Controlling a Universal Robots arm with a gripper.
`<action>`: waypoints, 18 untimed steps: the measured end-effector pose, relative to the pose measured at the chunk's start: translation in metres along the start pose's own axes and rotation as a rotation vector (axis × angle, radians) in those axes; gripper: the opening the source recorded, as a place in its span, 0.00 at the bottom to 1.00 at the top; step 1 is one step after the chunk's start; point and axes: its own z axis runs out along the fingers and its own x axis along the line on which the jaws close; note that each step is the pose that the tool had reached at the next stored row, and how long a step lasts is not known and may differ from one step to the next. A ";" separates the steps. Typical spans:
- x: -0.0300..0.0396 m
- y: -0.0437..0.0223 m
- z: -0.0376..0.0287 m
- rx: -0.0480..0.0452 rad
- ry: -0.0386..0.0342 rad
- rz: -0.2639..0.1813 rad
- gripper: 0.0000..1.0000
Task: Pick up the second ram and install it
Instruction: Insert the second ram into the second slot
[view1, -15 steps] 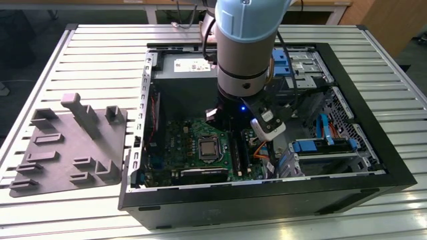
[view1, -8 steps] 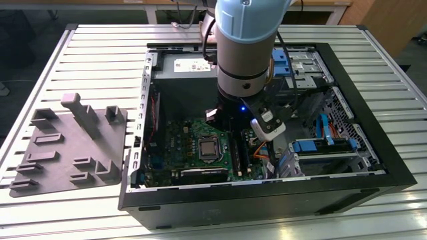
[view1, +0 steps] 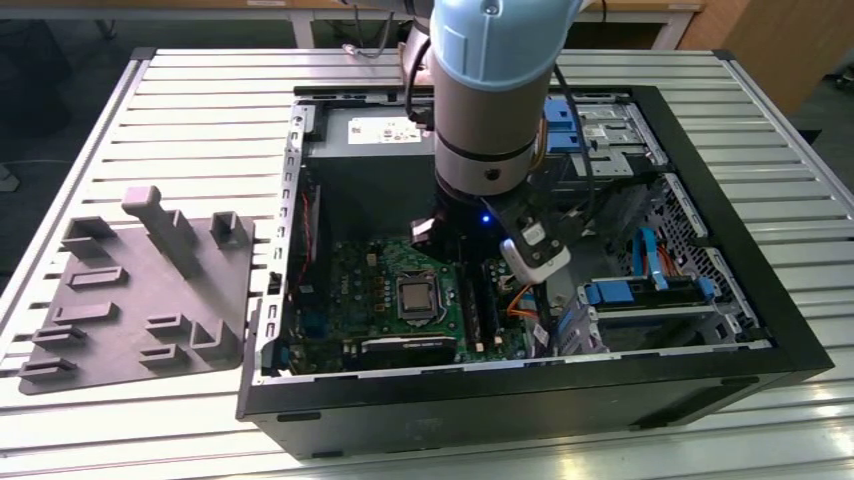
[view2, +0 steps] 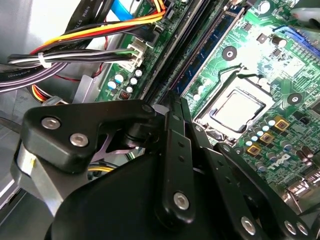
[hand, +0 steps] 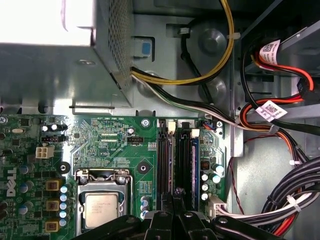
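Note:
My gripper (hand: 172, 196) hangs inside the open computer case (view1: 534, 385), right over the black memory slots (hand: 181, 160) beside the processor socket (hand: 102, 210). Its fingers (view2: 176, 150) stand close together in both wrist views. They hold nothing; a thin dark edge, the second ram (hand: 172, 182), runs out from beneath them, in line with the slot below. I cannot tell whether it is seated. Another stick (hand: 194, 165) sits in a neighbouring slot. In the exterior view the arm's wrist (view1: 487, 180) covers most of the gripper above the motherboard (view1: 360, 290).
A pale grey moulded tray (view1: 134, 300) with upright posts lies on the slatted table at the exterior view's left. Cable bundles (hand: 280, 200) crowd one side of the slots. The power supply (view1: 374, 125) and drive bays (view1: 641, 290) line the case.

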 end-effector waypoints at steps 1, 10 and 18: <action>0.0000 0.0000 0.0006 -0.0006 -0.0001 0.000 0.11; 0.0001 -0.0001 0.0014 -0.0013 0.0000 0.000 0.11; 0.0000 -0.0001 0.0007 -0.0010 0.0001 0.000 0.18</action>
